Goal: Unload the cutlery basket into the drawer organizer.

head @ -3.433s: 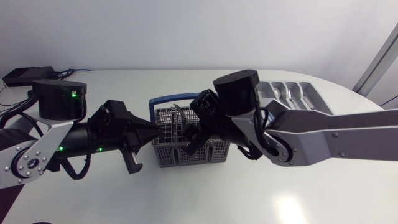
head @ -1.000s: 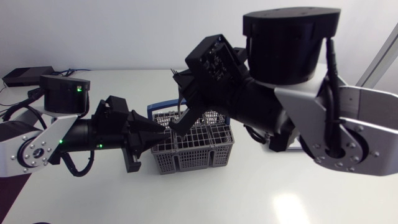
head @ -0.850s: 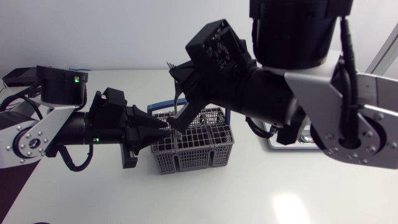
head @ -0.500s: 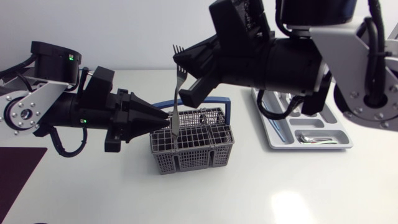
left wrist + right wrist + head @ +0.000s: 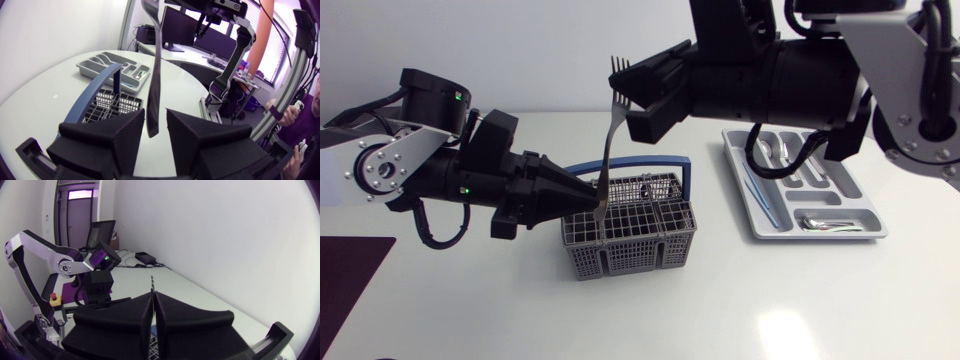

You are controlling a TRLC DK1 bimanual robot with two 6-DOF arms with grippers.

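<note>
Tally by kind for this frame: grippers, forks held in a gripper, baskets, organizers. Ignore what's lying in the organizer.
grippers: 2 (left gripper, right gripper)
fork: 1, held by the right gripper
cutlery basket: 1
drawer organizer: 1
total: 5

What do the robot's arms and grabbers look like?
The left arm and right arm have silver-grey links, fat black joints and loopy black cables. Green lights glow on the left one. The left gripper and right gripper are matte black, with wedge-shaped fingers.
</note>
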